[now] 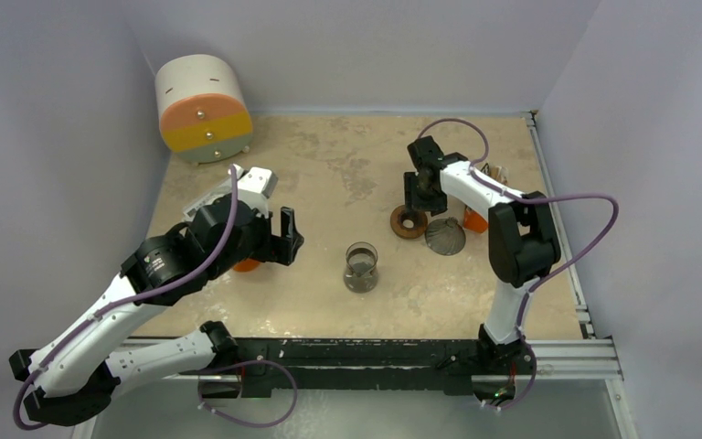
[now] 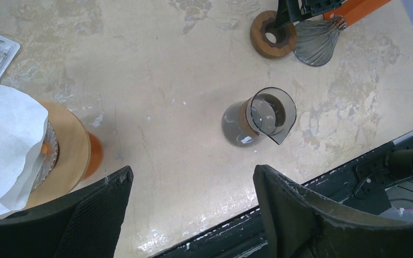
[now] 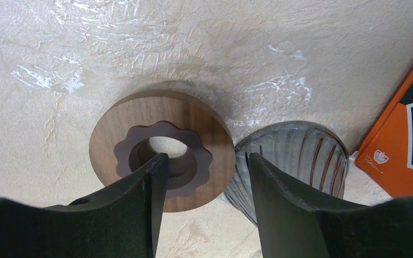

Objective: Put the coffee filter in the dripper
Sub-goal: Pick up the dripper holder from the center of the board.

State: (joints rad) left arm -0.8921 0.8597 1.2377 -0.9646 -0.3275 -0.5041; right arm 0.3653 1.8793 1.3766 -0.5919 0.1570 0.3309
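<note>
A: Top view: what is shown on the table (image 1: 329, 165)?
B: The left gripper (image 1: 285, 240) is held wide apart and empty near the left edge; the right gripper (image 1: 420, 197) is poised over a wooden ring (image 1: 409, 222) toward the right edge
A: Left wrist?
B: The coffee filter (image 2: 5, 140) is seen resting on the dripper (image 2: 72, 145), beside the spread fingers (image 2: 99, 215)
A: Right wrist?
B: Parted fingers (image 3: 140, 204) are pictured astride the ring's rim, with nothing clamped

Robot lab cell: plain walls (image 1: 55, 91) enclosing a tabletop with several items on it.
</note>
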